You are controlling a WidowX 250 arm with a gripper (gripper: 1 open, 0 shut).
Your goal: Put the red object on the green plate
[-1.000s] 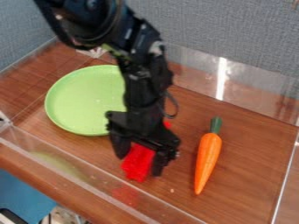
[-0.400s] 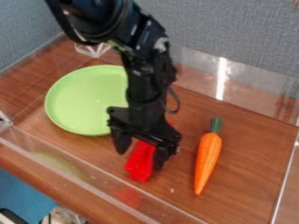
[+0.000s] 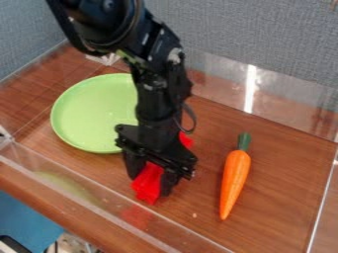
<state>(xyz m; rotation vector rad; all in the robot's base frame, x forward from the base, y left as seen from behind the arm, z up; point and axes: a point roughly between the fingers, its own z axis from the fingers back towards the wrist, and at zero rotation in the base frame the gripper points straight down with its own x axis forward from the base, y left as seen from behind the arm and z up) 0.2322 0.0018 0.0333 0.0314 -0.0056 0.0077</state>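
Observation:
The red object (image 3: 148, 185), a ridged red bar, lies on the wooden table in front of the green plate (image 3: 90, 114), which sits at the back left. My gripper (image 3: 156, 170) points straight down over the bar. Its black fingers (image 3: 130, 164) stand on either side of the bar's upper half, close to its flanks, and the bar rests on the table. The jaws are partly drawn in. Whether the pads press the bar does not show. The bar's middle is hidden behind the gripper.
An orange carrot (image 3: 234, 179) with a green top lies to the right of the gripper, pointing toward the front. Clear plastic walls (image 3: 264, 89) fence the table at the back and front. The black arm (image 3: 126, 40) rises over the plate's right edge.
The jaws have narrowed around the red bar since the earlier frames. The hand stays low over the same spot, and the carrot and plate have not moved.

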